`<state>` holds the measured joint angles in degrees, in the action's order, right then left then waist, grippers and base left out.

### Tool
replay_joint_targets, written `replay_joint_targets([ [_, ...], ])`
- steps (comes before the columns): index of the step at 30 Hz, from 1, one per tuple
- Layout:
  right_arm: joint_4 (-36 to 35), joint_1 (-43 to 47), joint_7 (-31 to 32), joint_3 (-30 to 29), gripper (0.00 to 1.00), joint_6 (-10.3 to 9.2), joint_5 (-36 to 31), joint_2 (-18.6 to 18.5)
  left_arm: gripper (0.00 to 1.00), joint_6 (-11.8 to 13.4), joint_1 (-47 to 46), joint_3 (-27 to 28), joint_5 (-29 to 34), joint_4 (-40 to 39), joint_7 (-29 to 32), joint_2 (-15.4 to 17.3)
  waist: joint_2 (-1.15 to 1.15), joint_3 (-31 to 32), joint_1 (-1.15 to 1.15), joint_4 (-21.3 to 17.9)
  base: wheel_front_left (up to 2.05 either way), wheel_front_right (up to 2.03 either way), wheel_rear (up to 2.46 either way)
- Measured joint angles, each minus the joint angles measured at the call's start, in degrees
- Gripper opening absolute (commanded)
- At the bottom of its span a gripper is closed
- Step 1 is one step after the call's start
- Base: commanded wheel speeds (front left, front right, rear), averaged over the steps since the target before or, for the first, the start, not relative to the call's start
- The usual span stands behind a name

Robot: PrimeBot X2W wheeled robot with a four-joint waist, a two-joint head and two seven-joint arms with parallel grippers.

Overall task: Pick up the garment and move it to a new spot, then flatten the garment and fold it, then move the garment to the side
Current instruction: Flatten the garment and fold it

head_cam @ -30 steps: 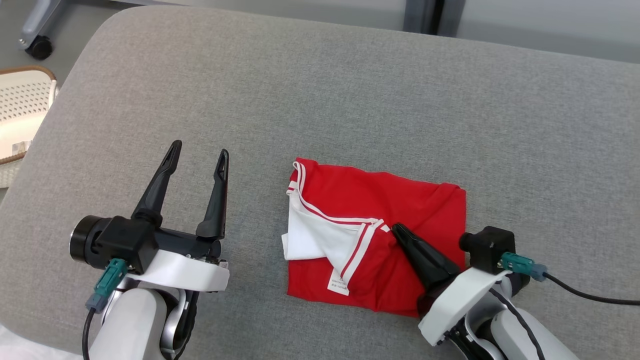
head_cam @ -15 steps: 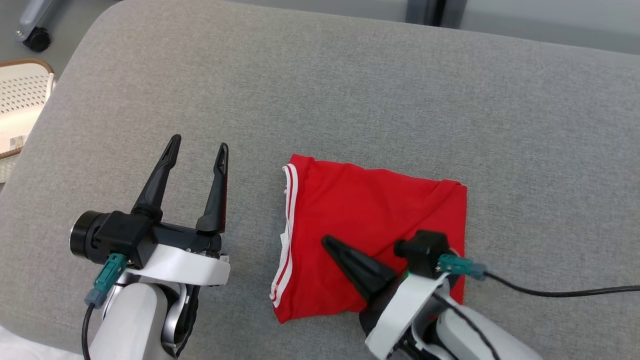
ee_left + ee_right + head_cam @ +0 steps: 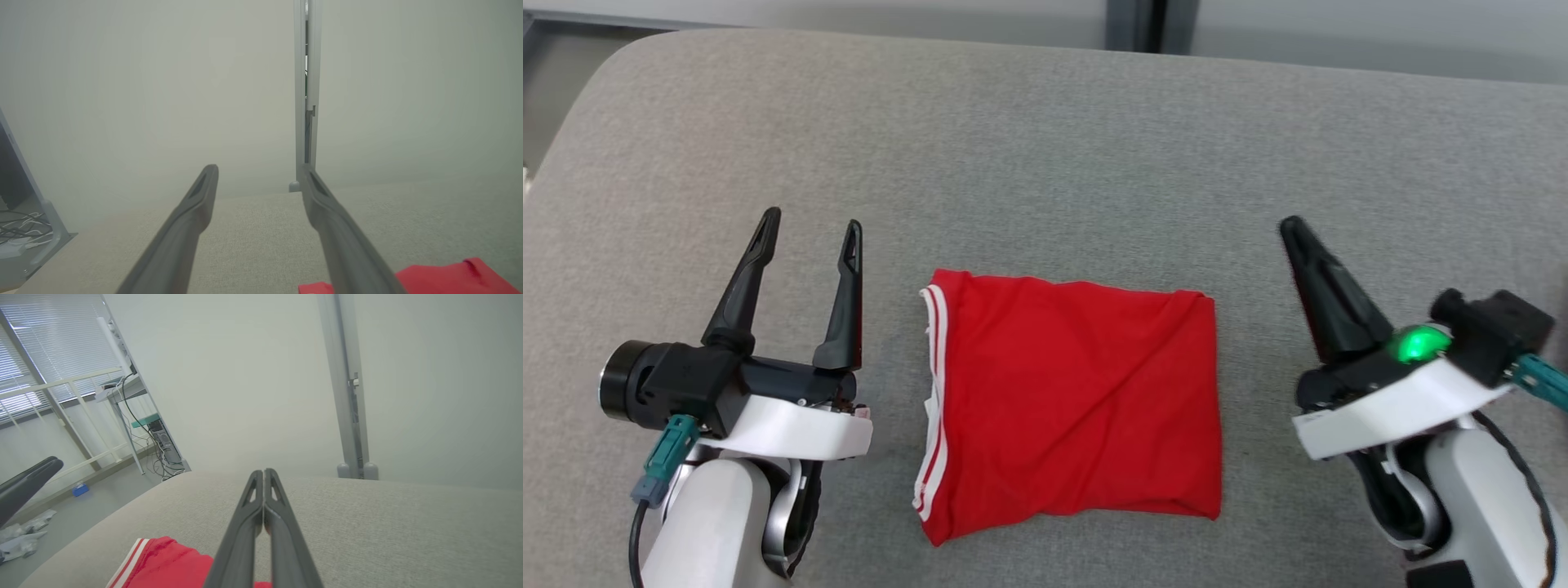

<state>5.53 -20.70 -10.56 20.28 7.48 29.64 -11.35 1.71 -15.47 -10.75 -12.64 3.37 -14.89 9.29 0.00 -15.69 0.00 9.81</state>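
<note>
garment (image 3: 1078,400), frame centre: likely light, soft, limp; pinch all layers at striped left edge. left end effector (image 3: 810,220) wide; right end effector (image 3: 1289,225) closed, empty.

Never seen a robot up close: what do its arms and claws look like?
The left claw and right claw each have two long, tapering black fingers on black bases. Wrists are white, forearms pale grey. Teal plugs feed black cables; a green light glows on the right.
</note>
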Motion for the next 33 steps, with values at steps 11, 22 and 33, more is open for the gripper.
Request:
replay_joint_targets([
  [11,-8.28,10.92,3.85,-15.03,1.00,0.00,-6.71,1.51,1.00,0.83,2.25,1.33,0.30,-0.44,-0.01,1.01,0.00,2.09,0.00,-4.99,0.00,0.00,0.00],
  [22,-12.56,20.62,6.87,-22.94,1.00,0.00,-10.50,4.46,1.00,1.94,6.72,1.62,0.35,-1.58,0.76,2.46,0.00,5.06,0.00,-8.37,0.00,0.00,0.00],
  [33,-13.89,21.85,8.13,-23.74,1.00,0.00,-11.20,5.33,1.00,3.20,8.47,0.88,0.36,-3.88,2.09,2.48,0.00,4.91,0.00,-8.39,0.00,0.00,0.00],
])
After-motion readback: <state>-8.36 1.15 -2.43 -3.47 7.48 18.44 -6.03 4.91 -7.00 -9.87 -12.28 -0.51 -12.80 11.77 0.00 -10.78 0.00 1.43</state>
